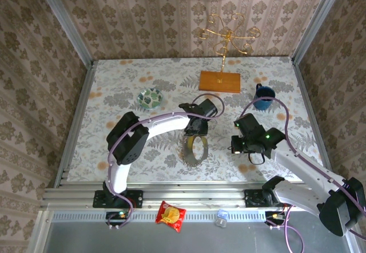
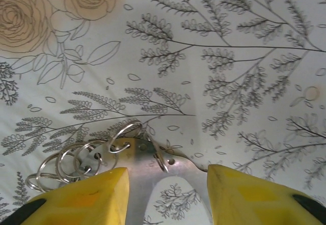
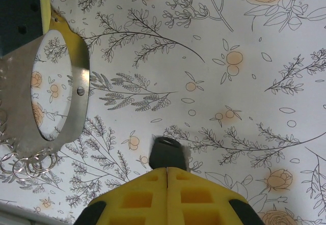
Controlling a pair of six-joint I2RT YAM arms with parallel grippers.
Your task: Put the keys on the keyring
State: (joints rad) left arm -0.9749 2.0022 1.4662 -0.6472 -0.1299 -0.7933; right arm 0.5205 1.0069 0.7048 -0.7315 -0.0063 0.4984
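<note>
The left gripper [image 2: 167,173] is closing on the keyring [image 3: 79,100], a grey, metal-looking band bent into a wide loop. The keyring lies flat near the middle of the flowered table [image 3: 244,82], with small wire rings [image 2: 76,161] hanging at the band's edge. The right gripper [image 3: 167,173] is clenched on a small dark-headed key [image 3: 167,152], apart from the loop. In my judgement no key is threaded yet, so that whole step remains.

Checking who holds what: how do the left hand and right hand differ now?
The left hand has its fingers set wide apart around the metal band loop; the right hand has its fingers pressed together. The left hand is still closing on a big silver loop carrying wire rings; the right hand pinches one small dark key. Both have yellow fingers and face the floral table.
</note>
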